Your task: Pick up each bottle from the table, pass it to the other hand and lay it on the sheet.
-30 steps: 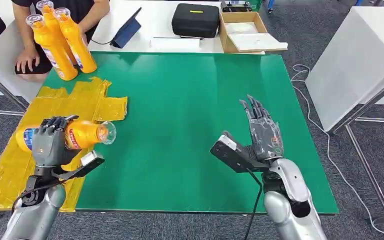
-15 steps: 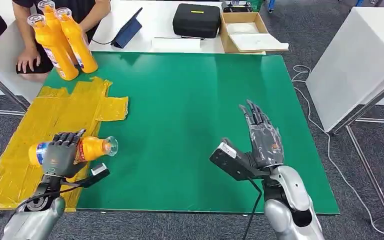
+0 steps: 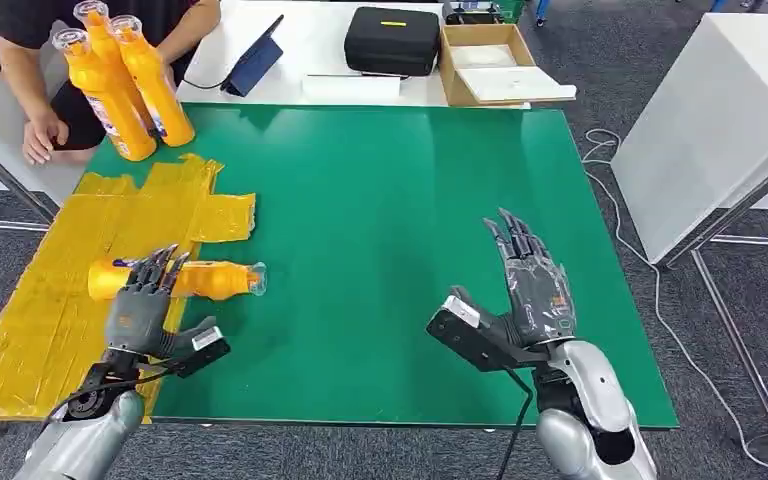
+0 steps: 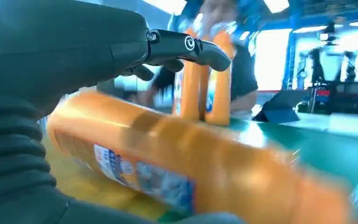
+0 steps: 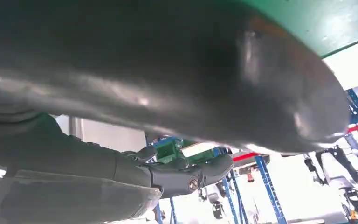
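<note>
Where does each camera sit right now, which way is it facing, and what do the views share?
Head view: high on the body, looking forward and down at the green table; left hand and right hand show.
Left wrist view: behind the left hand, looking across the lying bottle toward the standing bottles.
Right wrist view: on the thumb side of the right hand, facing forward, picture upside down.
Head and left wrist views share the bottles.

Even, bright overhead light in the head view; wrist views blurred, backlit, with blown-out ceiling lamps.
</note>
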Controlling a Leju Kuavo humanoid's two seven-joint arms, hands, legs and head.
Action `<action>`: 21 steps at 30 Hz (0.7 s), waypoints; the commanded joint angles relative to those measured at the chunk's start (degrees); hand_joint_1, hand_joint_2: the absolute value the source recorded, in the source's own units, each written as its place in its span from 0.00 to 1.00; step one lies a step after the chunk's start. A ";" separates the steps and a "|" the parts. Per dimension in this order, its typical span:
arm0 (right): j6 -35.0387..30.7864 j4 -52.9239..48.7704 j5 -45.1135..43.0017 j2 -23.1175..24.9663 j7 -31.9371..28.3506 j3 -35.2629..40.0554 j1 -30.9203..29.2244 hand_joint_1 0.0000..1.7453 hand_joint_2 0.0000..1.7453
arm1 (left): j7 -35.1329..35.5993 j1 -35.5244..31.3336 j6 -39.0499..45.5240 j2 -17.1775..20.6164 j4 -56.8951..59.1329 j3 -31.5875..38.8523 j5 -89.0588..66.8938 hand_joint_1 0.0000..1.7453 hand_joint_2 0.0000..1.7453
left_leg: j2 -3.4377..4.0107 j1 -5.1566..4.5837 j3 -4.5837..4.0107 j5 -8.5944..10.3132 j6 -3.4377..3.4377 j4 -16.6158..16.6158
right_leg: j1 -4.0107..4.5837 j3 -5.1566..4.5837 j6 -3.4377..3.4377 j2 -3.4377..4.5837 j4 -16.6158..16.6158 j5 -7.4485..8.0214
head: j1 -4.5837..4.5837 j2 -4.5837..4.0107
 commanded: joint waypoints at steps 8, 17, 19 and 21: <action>-10.88 5.53 -23.63 5.71 -13.65 -2.79 -0.80 0.00 0.00 | -2.10 7.60 -27.16 -1.88 -34.24 -4.77 70.55 0.00 0.00 | -0.18 -0.01 0.19 -0.14 -0.08 0.01 | -0.02 0.23 0.08 0.05 0.00 -0.18 | 0.02 0.00; -17.73 12.66 -40.22 9.03 -25.59 2.85 -3.84 0.00 0.00 | -1.66 2.45 -24.26 -5.68 -35.05 -16.77 84.47 0.00 0.00 | -0.36 -0.04 0.31 -0.04 -0.03 -0.08 | -0.06 0.38 0.09 -0.09 -0.06 -0.16 | 0.00 0.00; -16.81 13.24 -45.74 9.08 -28.21 2.96 -3.37 0.00 0.00 | -2.25 2.66 -23.68 -6.15 -35.33 -17.43 85.58 0.00 0.00 | -0.33 -0.04 0.41 -0.12 -0.04 -0.05 | -0.07 0.48 0.09 -0.02 -0.03 -0.22 | -0.02 0.00; -16.17 15.34 -47.73 9.56 -28.02 3.33 -4.62 0.00 0.00 | -2.82 2.55 -21.97 -7.10 -34.94 -17.68 84.80 0.00 0.00 | -0.40 -0.05 0.48 -0.14 -0.04 -0.06 | -0.10 0.57 0.09 -0.08 -0.02 -0.27 | 0.00 0.00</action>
